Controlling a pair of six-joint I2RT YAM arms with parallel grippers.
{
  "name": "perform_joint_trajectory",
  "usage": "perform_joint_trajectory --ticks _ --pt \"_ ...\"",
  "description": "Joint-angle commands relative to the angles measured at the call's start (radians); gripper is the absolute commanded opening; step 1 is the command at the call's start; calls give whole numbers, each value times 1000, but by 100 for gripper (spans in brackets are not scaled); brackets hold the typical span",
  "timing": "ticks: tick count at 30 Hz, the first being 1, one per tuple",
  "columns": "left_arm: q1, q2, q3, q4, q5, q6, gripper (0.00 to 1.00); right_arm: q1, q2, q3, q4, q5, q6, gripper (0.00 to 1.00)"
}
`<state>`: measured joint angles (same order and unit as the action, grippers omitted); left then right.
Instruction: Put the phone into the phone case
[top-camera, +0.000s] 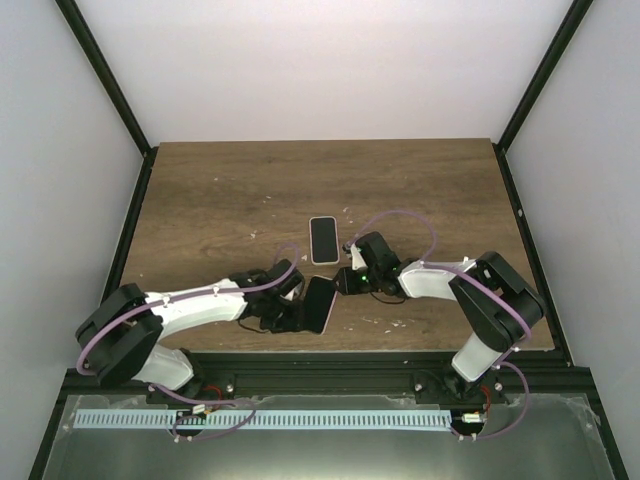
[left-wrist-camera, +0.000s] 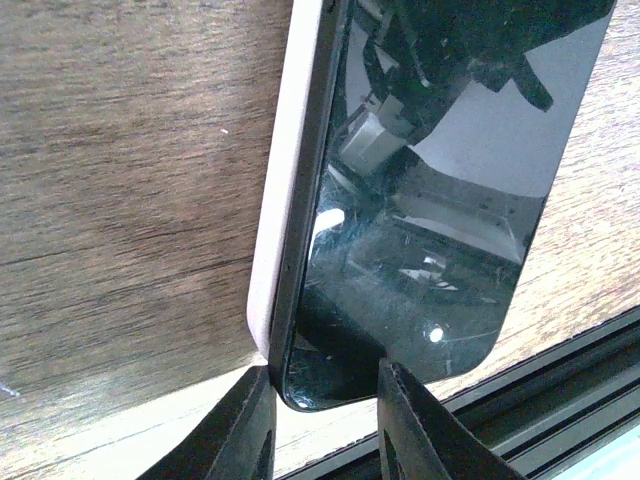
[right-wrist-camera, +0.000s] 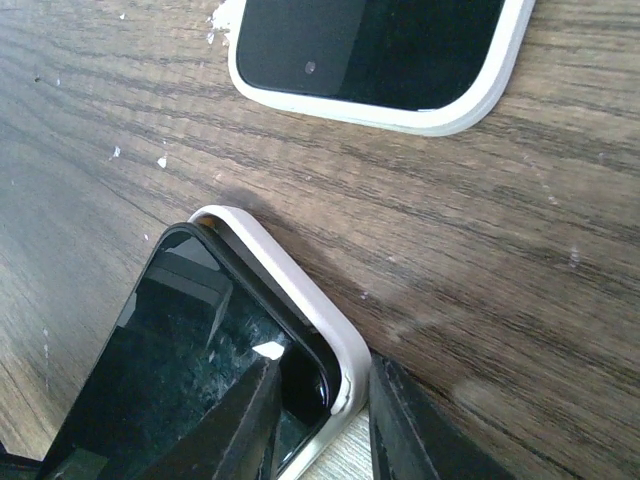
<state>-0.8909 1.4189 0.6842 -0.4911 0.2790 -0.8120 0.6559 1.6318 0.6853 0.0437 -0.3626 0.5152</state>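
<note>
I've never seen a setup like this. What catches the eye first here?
Two white robot arms meet near the front edge of the wooden table. The left end effector pinches one end and the right end effector, still part open, straddles the other end of a glossy black phone, which is only partly seated in a cream case. Just behind them, mid-table, a second cream-rimmed black slab lies flat.

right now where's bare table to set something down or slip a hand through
Bare wood runs across the far half of the table, beyond the cream-rimmed slab lying flat, and left of it. Crowded: near centre, where the left pincer and right pincer meet on the phone and its case.
</note>
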Motion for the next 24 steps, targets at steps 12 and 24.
perform_joint_trajectory --ticks 12,24 --pt "-7 61 81 75 15 4 29 -1 -16 -51 71 -86 68 24" --pt "-6 71 93 138 59 -40 31 -1 -7 -51 159 -179 140 20"
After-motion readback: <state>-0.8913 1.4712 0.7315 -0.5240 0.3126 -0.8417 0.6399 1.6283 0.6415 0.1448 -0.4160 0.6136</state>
